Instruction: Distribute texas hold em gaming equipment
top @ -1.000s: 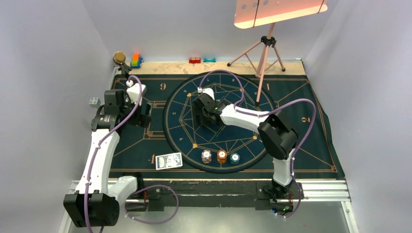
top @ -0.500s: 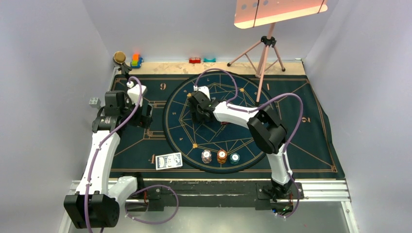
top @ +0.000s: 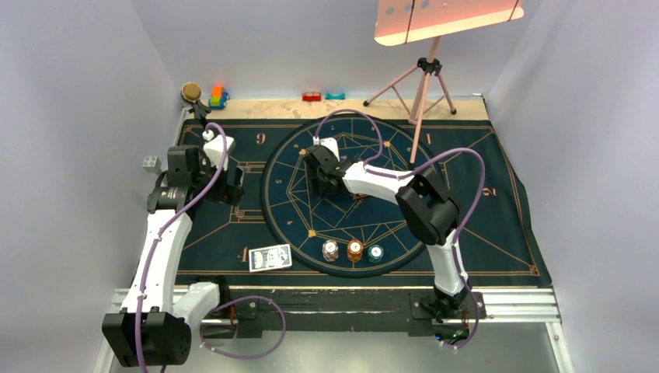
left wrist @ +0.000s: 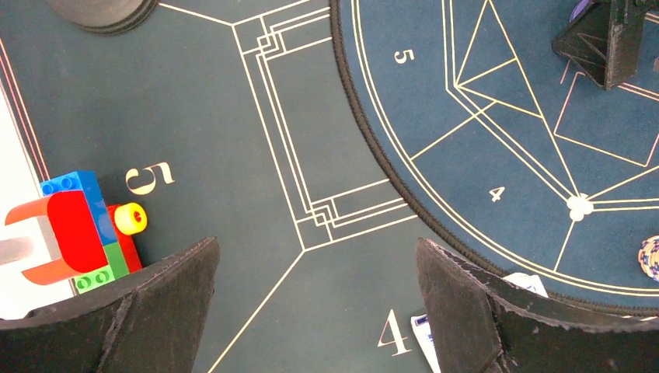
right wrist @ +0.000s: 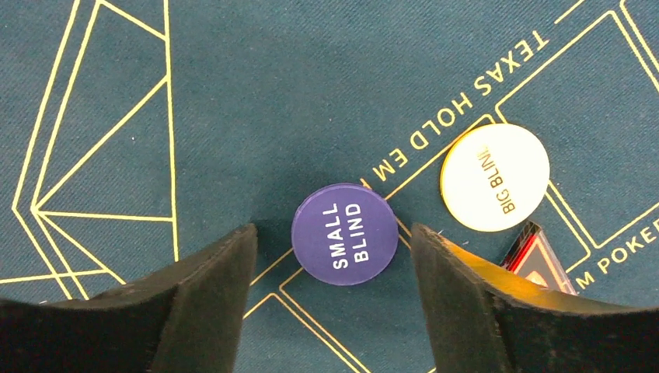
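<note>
Your right gripper (right wrist: 330, 231) hangs low over the mat (right wrist: 233, 93), jaws apart either side of the purple chip (right wrist: 345, 233), not touching it. The white chip (right wrist: 495, 177) and red token (right wrist: 536, 263) lie just beside it. Your left gripper (left wrist: 315, 268) is wide apart and empty. The cards (top: 270, 256) and three chip stacks (top: 355, 249) sit near the mat's near edge.

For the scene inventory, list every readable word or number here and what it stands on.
"SMALL BLIND": purple disc.
"BIG BLIND": cream disc, last letter lost in glare.
"TEXAS HOLD EM" and cut-off "M POKER": mat.
"5" and "4", each small and large: mat, left wrist view.
Print on the playing cards: too small to read.
</note>
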Controlling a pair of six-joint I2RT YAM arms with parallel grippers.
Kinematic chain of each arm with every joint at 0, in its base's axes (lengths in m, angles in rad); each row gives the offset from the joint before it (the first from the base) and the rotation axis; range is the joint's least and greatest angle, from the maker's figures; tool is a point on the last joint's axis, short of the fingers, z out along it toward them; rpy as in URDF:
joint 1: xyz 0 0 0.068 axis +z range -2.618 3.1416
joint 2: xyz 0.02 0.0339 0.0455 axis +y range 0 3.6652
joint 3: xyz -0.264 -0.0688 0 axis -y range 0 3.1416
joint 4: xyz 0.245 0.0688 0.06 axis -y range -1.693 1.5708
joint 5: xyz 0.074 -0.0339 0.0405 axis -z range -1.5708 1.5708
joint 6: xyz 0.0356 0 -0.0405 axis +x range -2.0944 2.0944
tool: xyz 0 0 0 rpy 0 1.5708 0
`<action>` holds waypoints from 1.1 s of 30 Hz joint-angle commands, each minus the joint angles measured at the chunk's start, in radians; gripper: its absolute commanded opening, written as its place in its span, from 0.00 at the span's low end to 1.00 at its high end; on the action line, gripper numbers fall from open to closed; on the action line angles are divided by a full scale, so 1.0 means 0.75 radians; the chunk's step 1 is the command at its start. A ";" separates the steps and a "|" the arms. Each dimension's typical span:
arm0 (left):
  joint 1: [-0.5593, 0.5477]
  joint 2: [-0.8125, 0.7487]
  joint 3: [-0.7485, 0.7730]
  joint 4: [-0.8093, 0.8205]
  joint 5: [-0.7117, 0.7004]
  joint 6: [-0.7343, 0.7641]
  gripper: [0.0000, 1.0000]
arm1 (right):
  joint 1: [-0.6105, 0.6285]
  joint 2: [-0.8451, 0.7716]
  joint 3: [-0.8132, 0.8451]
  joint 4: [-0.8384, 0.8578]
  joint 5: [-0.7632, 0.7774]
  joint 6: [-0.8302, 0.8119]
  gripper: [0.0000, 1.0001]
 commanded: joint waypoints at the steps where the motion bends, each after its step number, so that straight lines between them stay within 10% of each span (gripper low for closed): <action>1: 0.005 -0.028 -0.018 0.055 0.018 -0.027 1.00 | -0.002 -0.001 0.007 0.025 0.007 0.005 0.70; 15: 0.005 -0.037 -0.046 0.089 -0.022 -0.051 1.00 | 0.049 0.016 0.029 -0.008 -0.083 0.043 0.48; 27: 0.019 0.000 -0.029 0.076 -0.072 -0.080 1.00 | 0.212 0.261 0.525 -0.122 -0.224 0.113 0.43; 33: 0.021 0.005 -0.035 0.080 -0.055 -0.078 1.00 | 0.198 0.144 0.519 -0.134 -0.148 0.072 0.73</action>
